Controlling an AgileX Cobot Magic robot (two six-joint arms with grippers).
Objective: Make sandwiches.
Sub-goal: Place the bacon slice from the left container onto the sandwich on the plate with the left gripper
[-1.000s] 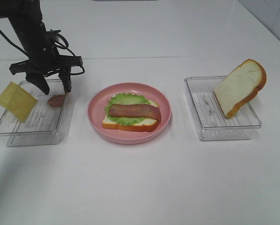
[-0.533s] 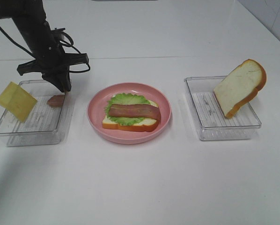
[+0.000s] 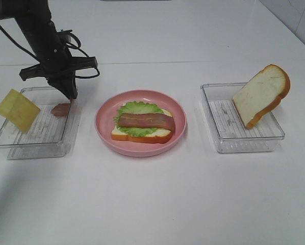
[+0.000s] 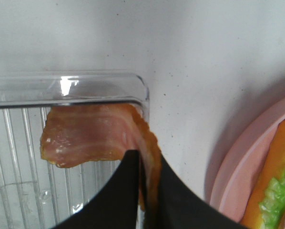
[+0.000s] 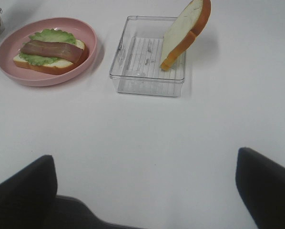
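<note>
Reddish bacon strip [image 4: 85, 138], thin, light and floppy, lies in a corner of the clear tray [image 4: 85, 88]; my left tool [image 4: 145, 164] is clamped on its end. The half-built sandwich [image 3: 142, 127] sits on the pink plate [image 3: 104, 130]; my right tool [image 5: 145, 186] is spread apart

Mid-frame: sandwich [image 3: 142, 127] on plate [image 3: 104, 133]. Frame left: left tray [image 3: 20, 148] holding cheese [image 3: 17, 109] and bacon strip [image 3: 61, 108]. Frame right: right tray [image 3: 234, 145], bread slice [image 3: 259, 94] leaning inside.

Plain white tabletop [image 3: 152, 204], soft even light.
</note>
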